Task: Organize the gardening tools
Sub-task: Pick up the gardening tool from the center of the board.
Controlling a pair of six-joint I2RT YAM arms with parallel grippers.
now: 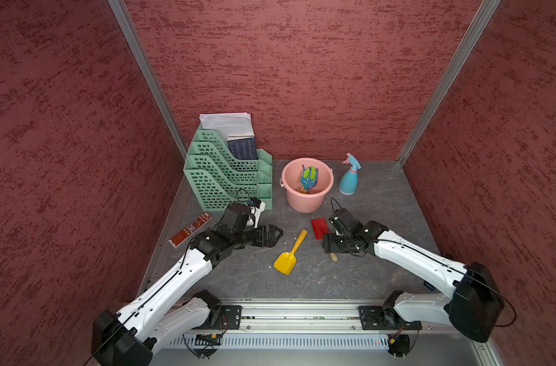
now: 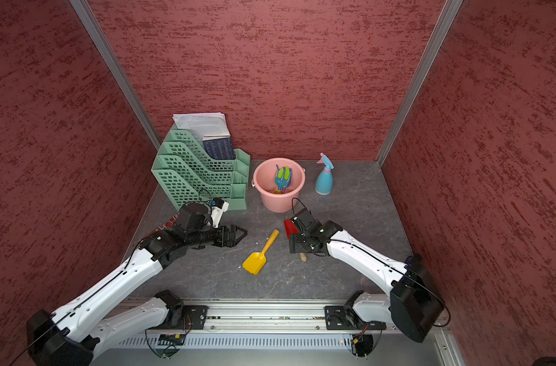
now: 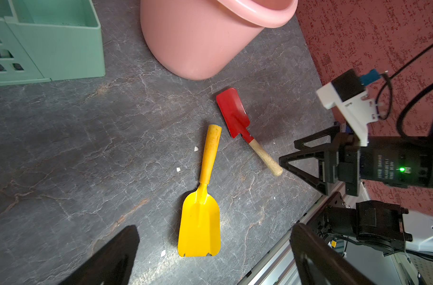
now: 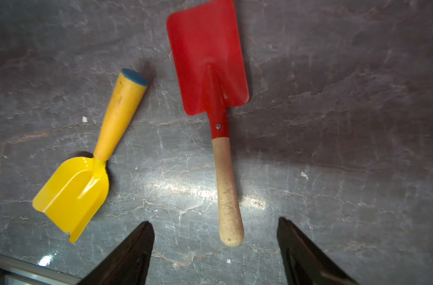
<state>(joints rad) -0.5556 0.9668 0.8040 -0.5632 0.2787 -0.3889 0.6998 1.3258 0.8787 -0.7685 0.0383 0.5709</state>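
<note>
Near the bucket [image 1: 307, 202]: red spade [image 4: 208, 61], yellow scoop [image 4: 72, 192], flat.
My right gripper [image 4: 213, 220]: fingers apart astride the spade's handle.
My left gripper [image 3: 214, 227]: wide, empty.

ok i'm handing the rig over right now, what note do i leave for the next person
Left gripper: open, empty, over the table near the yellow scoop.
Right gripper: open, jaws either side of the red spade's wooden handle, not gripping it yet.
Done: blue fork and green leaf trowel are in the pink bucket.
Left: red spade and yellow scoop lie flat on the table in front of the bucket; the spray bottle stands beside the bucket.
</note>
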